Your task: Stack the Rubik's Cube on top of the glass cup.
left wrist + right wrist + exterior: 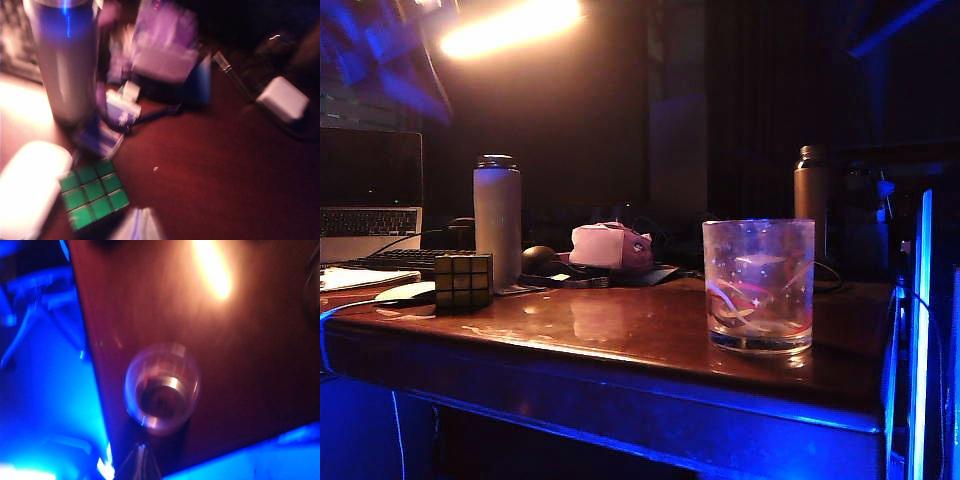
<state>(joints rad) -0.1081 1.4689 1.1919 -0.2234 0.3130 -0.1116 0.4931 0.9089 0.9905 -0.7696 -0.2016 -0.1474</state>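
Left jaws (137, 227) clenched, empty; right jaws (140, 460) clenched, empty.
Ext. view: Rubik's Cube (463, 281) at table (620, 330) left, glass cup (759, 286) well apart, near right edge.
L wrist: cube below jaws.
R wrist: cup at table edge; a nudge could tip it off.

On the table (620, 330), the Rubik's Cube (463, 281) is sitting at the left side, just in front of a tall bottle (497, 221) and beside a computer mouse (405, 293), while the glass cup (759, 285) is standing upright at the right side near the front edge, well apart from the cube. Behind them a pouch (610, 246) is lying about the middle, a second bottle (810, 195) is standing far right at the back, and a keyboard (405, 260) and a laptop (370, 190) are sitting far left. The left gripper (137, 227) is hanging above the table just beside the cube, and the right gripper (141, 460) is hanging over the cup near the table edge.
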